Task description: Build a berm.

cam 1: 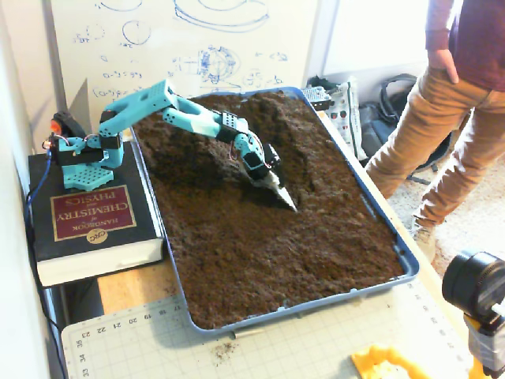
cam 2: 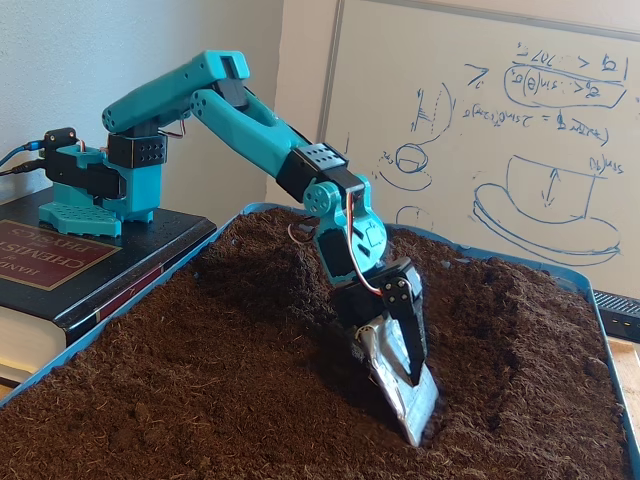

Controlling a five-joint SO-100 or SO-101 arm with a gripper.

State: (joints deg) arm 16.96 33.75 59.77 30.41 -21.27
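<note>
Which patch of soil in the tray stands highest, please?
The berm, the ridge nearest the arm's base; the other soil lies lower.

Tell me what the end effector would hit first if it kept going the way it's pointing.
Most likely the soil itself: the end effector points down at the bed, its silvery blade tip seemingly touching the surface beside the berm. Nothing else lies ahead.

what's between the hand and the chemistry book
In a fixed view, the berm and the tray's blue rim lie between the hand and the book.
</note>
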